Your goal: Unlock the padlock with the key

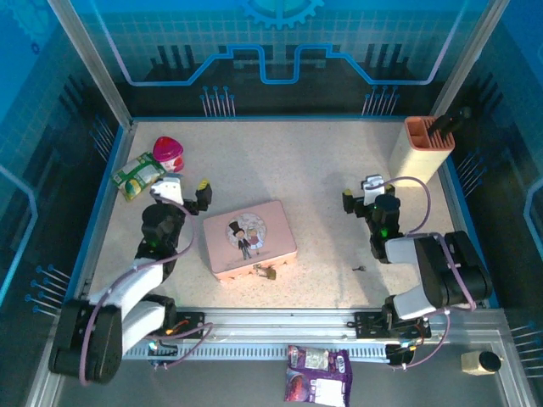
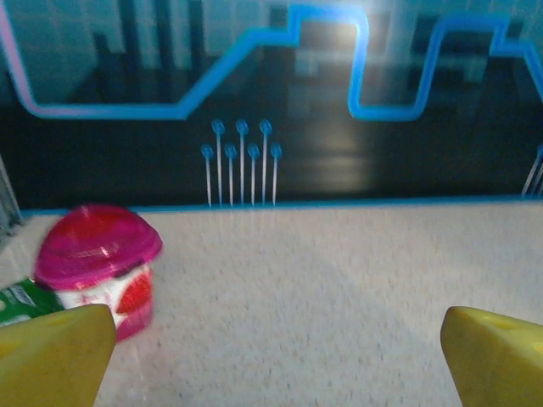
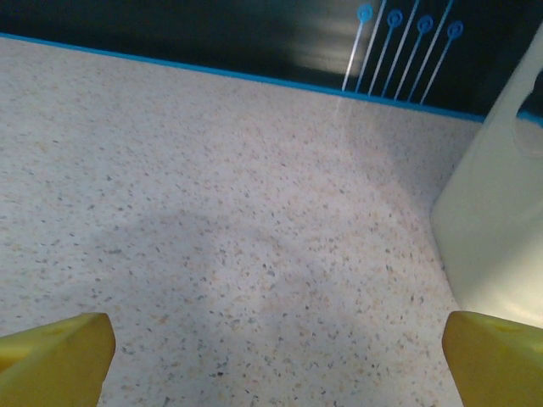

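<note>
Two pincers gape wide, holding nothing: the left pincer (image 2: 273,363) sits left of the pink tin (image 1: 249,237), the right pincer (image 3: 276,363) well to its right. The padlock (image 1: 270,273) lies on the desk (image 1: 314,170) just at the tin's near edge. The key (image 1: 360,269) lies further right, near the right arm.

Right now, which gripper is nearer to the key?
The right gripper: the key lies just beside its arm, whereas the left gripper is beyond the pink tin.
</note>
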{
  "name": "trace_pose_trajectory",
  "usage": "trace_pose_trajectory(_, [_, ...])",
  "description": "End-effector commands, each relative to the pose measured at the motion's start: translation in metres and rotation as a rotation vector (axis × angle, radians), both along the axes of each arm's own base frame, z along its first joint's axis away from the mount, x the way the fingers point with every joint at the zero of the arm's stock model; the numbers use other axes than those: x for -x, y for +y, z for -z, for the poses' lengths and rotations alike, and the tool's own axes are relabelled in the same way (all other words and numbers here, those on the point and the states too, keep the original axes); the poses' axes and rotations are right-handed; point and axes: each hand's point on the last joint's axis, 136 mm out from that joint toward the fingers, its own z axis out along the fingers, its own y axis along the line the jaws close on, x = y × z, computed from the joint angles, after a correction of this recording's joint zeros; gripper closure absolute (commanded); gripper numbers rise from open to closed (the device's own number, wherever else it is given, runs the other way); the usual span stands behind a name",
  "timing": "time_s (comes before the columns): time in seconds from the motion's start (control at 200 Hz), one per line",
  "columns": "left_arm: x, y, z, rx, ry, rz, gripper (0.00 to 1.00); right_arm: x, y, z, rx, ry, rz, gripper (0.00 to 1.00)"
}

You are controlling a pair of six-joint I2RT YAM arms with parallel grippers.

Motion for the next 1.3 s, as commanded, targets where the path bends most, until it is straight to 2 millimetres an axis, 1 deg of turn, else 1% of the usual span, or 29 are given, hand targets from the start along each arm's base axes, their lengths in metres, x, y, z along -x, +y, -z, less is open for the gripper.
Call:
trace_pose_trajectory(0.0, [0.010, 0.018, -0.013, 0.108, 0.066, -0.108, 0.01, 0.006, 0.019, -0.034, 0.061, -0.069, -0.070, 0.00])
trace_pose_trajectory(0.045, [0.015, 0.024, -0.023, 0.157, 0.086, -0.144, 0.01, 0.011, 0.025, -0.046, 0.067, -0.079, -0.084, 0.00])
trace_pose_trajectory(0.09, [0.022, 0.034, -0.030, 0.242, 0.108, -0.207, 0.01, 0.016, 0.030, -0.060, 0.025, -0.085, -0.085, 0.00])
trace_pose_trajectory(0.15, [0.032, 0.045, -0.035, 0.368, 0.162, -0.288, 0.01, 0.024, 0.034, -0.080, -0.072, -0.075, -0.090, 0.00])
trace_pose_trajectory(0.165, [0.035, 0.046, -0.031, 0.393, 0.190, -0.301, 0.01, 0.026, 0.035, -0.084, -0.096, -0.070, -0.089, 0.00])
trace_pose_trajectory(0.17, [0.035, 0.046, -0.036, 0.395, 0.184, -0.299, 0.01, 0.027, 0.034, -0.086, -0.104, -0.068, -0.087, 0.00])
trace_pose_trajectory(0.175, [0.037, 0.046, -0.032, 0.404, 0.199, -0.303, 0.01, 0.028, 0.035, -0.086, -0.113, -0.063, -0.091, 0.01])
trace_pose_trajectory(0.23, [0.045, 0.040, -0.037, 0.435, 0.259, -0.281, 0.01, 0.036, 0.038, -0.109, -0.191, -0.060, -0.102, 0.00])
trace_pose_trajectory(0.3, [0.054, 0.028, -0.039, 0.434, 0.313, -0.215, 0.01, 0.050, 0.038, -0.121, -0.297, -0.012, -0.088, 0.00])
trace_pose_trajectory(0.305, [0.054, 0.028, -0.039, 0.435, 0.316, -0.213, 0.01, 0.051, 0.038, -0.125, -0.308, -0.015, -0.087, 0.00])
trace_pose_trajectory(0.335, [0.060, 0.027, -0.034, 0.467, 0.342, -0.218, 0.01, 0.056, 0.035, -0.131, -0.376, -0.007, -0.069, 0.00])
trace_pose_trajectory(0.4, [0.075, 0.032, -0.021, 0.568, 0.374, -0.272, 0.01, 0.069, 0.025, -0.131, -0.551, 0.033, -0.002, 0.00])
trace_pose_trajectory(0.435, [0.078, 0.025, -0.020, 0.592, 0.368, -0.225, 0.01, 0.076, 0.027, -0.134, -0.610, 0.029, -0.031, 0.00])
trace_pose_trajectory(0.49, [0.081, 0.000, -0.019, 0.616, 0.360, -0.059, 0.01, 0.088, 0.036, -0.140, -0.653, 0.022, -0.136, 0.00])
trace_pose_trajectory(0.545, [0.084, -0.021, -0.012, 0.658, 0.379, 0.060, 0.01, 0.100, 0.047, -0.145, -0.641, 0.009, -0.243, 0.00])
trace_pose_trajectory(0.59, [0.086, -0.036, -0.007, 0.674, 0.417, 0.140, 0.01, 0.107, 0.048, -0.146, -0.619, 0.010, -0.253, 0.00])
trace_pose_trajectory(0.645, [0.089, -0.050, -0.002, 0.660, 0.465, 0.211, 0.01, 0.113, 0.043, -0.138, -0.598, 0.049, -0.214, 0.00])
trace_pose_trajectory(0.71, [0.092, -0.059, 0.002, 0.611, 0.489, 0.235, 0.01, 0.121, 0.043, -0.131, -0.564, 0.096, -0.215, 0.00])
trace_pose_trajectory(0.755, [0.095, -0.064, 0.002, 0.565, 0.474, 0.245, 0.01, 0.124, 0.039, -0.121, -0.557, 0.148, -0.176, 0.00])
trace_pose_trajectory(0.77, [0.096, -0.065, 0.001, 0.549, 0.466, 0.247, 0.01, 0.125, 0.038, -0.122, -0.553, 0.157, -0.163, 0.00])
trace_pose_trajectory(0.811, [0.098, -0.073, -0.002, 0.507, 0.449, 0.282, 0.01, 0.129, 0.035, -0.115, -0.533, 0.220, -0.128, 0.00])
trace_pose_trajectory(0.841, [0.100, -0.080, -0.005, 0.471, 0.437, 0.312, 0.01, 0.132, 0.036, -0.111, -0.511, 0.262, -0.122, 0.00])
trace_pose_trajectory(0.851, [0.100, -0.082, -0.006, 0.460, 0.433, 0.324, 0.01, 0.132, 0.036, -0.114, -0.505, 0.264, -0.122, 0.00])
trace_pose_trajectory(0.911, [0.101, -0.096, -0.010, 0.395, 0.416, 0.378, 0.01, 0.137, 0.036, -0.105, -0.459, 0.341, -0.083, 0.00])
trace_pose_trajectory(0.981, [0.099, -0.107, -0.011, 0.337, 0.406, 0.408, 0.01, 0.142, 0.041, -0.096, -0.394, 0.404, -0.053, 0.00])
trace_pose_trajectory(1.061, [0.096, -0.120, -0.007, 0.276, 0.408, 0.430, 0.01, 0.151, 0.043, -0.079, -0.321, 0.481, 0.007, 0.00])
trace_pose_trajectory(1.161, [0.092, -0.126, -0.004, 0.207, 0.392, 0.416, 0.01, 0.160, 0.049, -0.055, -0.285, 0.575, 0.058, 0.00])
trace_pose_trajectory(1.296, [0.088, -0.117, 0.003, 0.104, 0.350, 0.342, 0.01, 0.173, 0.058, -0.025, -0.295, 0.675, 0.070, 0.00])
